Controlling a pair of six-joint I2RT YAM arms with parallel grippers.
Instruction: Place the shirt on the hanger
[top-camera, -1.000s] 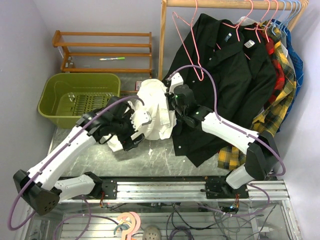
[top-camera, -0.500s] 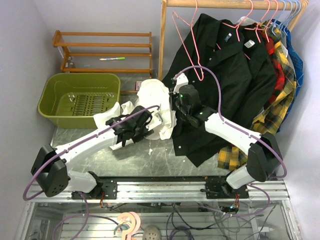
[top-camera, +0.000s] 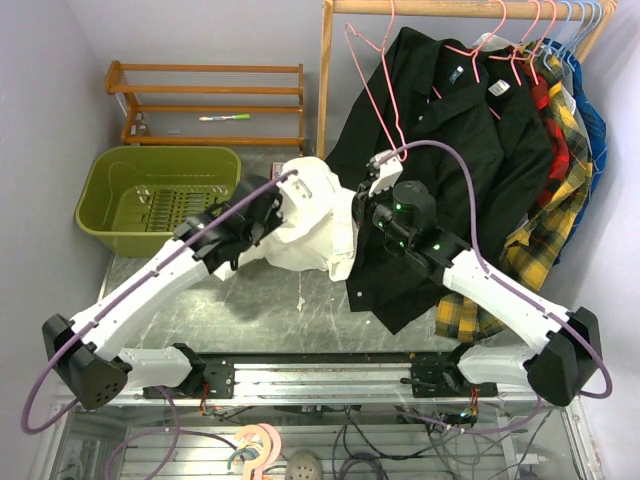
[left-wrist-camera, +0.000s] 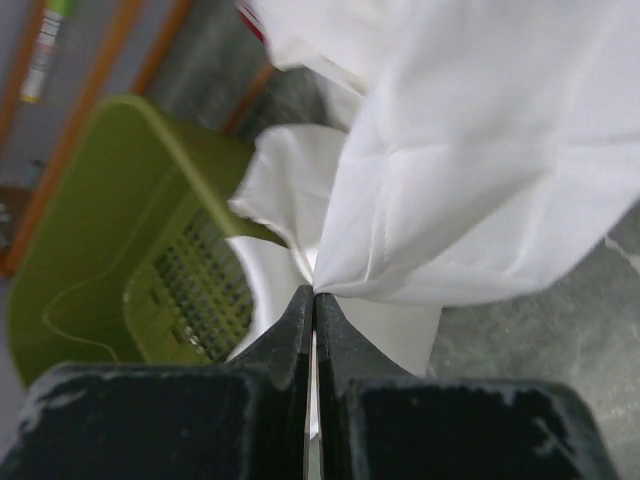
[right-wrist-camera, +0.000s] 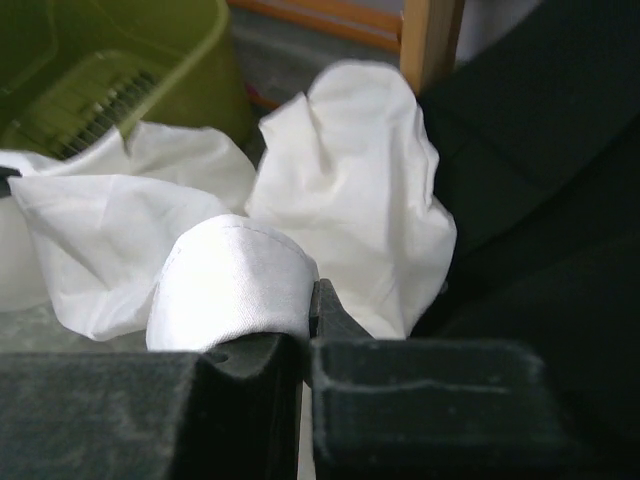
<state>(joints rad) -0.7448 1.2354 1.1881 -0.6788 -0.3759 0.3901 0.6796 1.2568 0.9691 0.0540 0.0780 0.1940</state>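
The white shirt (top-camera: 310, 215) hangs bunched between my two grippers above the table's back middle. My left gripper (top-camera: 270, 212) is at its left side; in the left wrist view the jaws (left-wrist-camera: 314, 295) are pressed together on a thin edge of the shirt (left-wrist-camera: 480, 150). My right gripper (top-camera: 372, 200) holds the right side; in the right wrist view it (right-wrist-camera: 310, 300) is shut on a fold of the shirt (right-wrist-camera: 350, 190) that curls over the left finger. The pink wire hanger (top-camera: 399, 150) hangs empty from the rod, just above and to the right of the right gripper.
A green basket (top-camera: 165, 152) stands at the back left, below a wooden shelf (top-camera: 205, 90). A black shirt (top-camera: 470, 150) and a yellow plaid shirt (top-camera: 560, 180) hang from the wooden rod (top-camera: 460, 8) on the right, close behind my right arm. A wooden post (top-camera: 324, 80) stands beside the hanger.
My left gripper went from open to shut on the shirt's edge and rose toward the back. The right arm carried its side rightward and up, so the shirt now hangs lifted between them.
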